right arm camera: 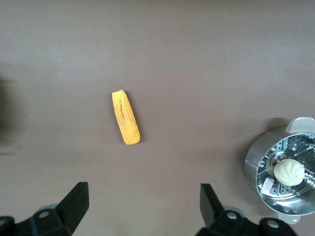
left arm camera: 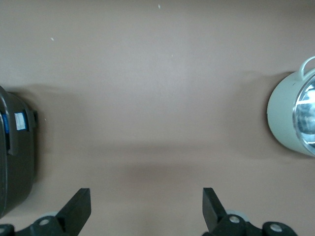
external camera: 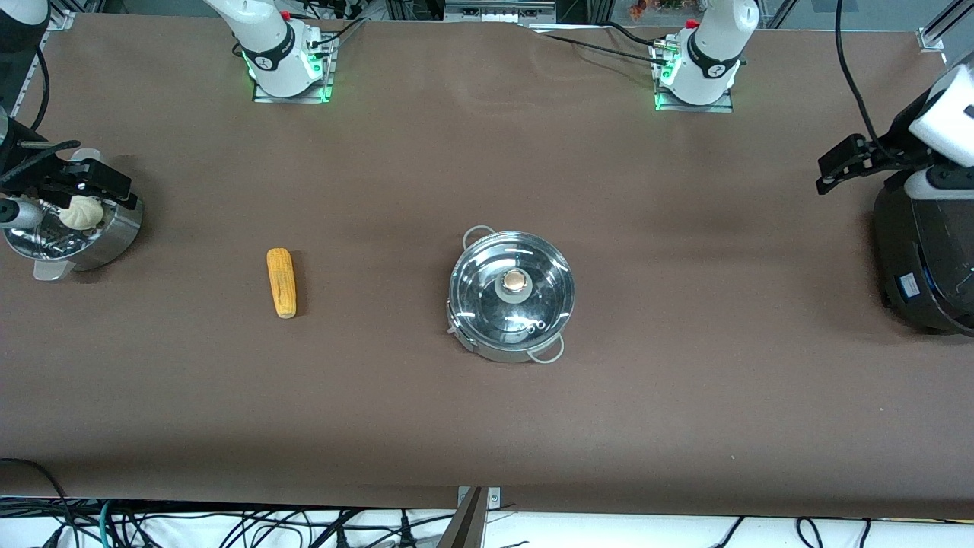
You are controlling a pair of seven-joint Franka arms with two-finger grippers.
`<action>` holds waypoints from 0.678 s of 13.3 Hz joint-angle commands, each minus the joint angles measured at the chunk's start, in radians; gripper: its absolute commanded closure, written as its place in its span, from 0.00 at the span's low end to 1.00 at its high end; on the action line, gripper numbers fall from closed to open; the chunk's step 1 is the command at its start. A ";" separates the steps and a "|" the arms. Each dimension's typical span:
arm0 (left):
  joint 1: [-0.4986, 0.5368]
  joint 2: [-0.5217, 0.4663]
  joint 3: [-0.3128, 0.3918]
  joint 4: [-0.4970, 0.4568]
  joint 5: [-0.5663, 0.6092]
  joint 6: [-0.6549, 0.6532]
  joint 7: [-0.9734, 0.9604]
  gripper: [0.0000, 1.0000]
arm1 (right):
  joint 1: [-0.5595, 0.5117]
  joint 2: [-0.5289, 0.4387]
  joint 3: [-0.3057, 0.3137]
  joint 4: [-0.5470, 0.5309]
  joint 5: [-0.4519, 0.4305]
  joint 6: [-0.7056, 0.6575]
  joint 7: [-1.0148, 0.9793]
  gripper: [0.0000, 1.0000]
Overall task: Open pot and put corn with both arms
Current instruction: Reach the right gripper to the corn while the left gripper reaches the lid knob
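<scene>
Glass lid [external camera: 511, 288] covers the pot [external camera: 510, 298]; its small knob [external camera: 515, 281] could slip. Left gripper [left arm camera: 146, 206] and right gripper [right arm camera: 143, 204], spread empty, hang well apart from pot and corn [right arm camera: 125, 117].

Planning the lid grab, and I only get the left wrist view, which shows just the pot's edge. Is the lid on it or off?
Observer: On. The glass lid sits closed on the pot, knob up.
Operator: Where is the corn?
Observer: The corn lies on the table beside the pot, toward the right arm's end.
Operator: And the right hand?
Observer: The right hand is open and empty, up by the steamer bowl.
</scene>
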 commanded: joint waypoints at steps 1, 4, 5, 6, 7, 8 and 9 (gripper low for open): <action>0.000 0.096 0.002 0.034 0.014 -0.028 0.006 0.00 | -0.002 0.013 0.003 0.032 0.004 -0.023 -0.013 0.00; 0.003 0.098 0.002 0.031 -0.001 -0.034 0.008 0.00 | 0.006 0.010 0.009 0.032 0.004 -0.027 -0.008 0.00; -0.009 0.101 -0.001 0.029 -0.047 -0.041 -0.015 0.00 | 0.011 0.011 0.009 0.032 0.004 -0.033 -0.008 0.00; -0.023 0.104 -0.015 0.032 -0.109 -0.042 -0.103 0.00 | 0.015 0.013 0.009 0.026 0.004 -0.047 -0.008 0.00; -0.052 0.106 -0.045 0.034 -0.125 -0.042 -0.218 0.00 | 0.043 0.026 0.009 0.020 0.001 -0.077 -0.004 0.00; -0.081 0.124 -0.064 0.037 -0.128 -0.036 -0.298 0.00 | 0.056 0.057 0.009 0.019 -0.002 -0.082 -0.002 0.00; -0.130 0.147 -0.084 0.054 -0.127 -0.033 -0.339 0.00 | 0.069 0.100 0.009 0.019 -0.002 -0.085 -0.002 0.00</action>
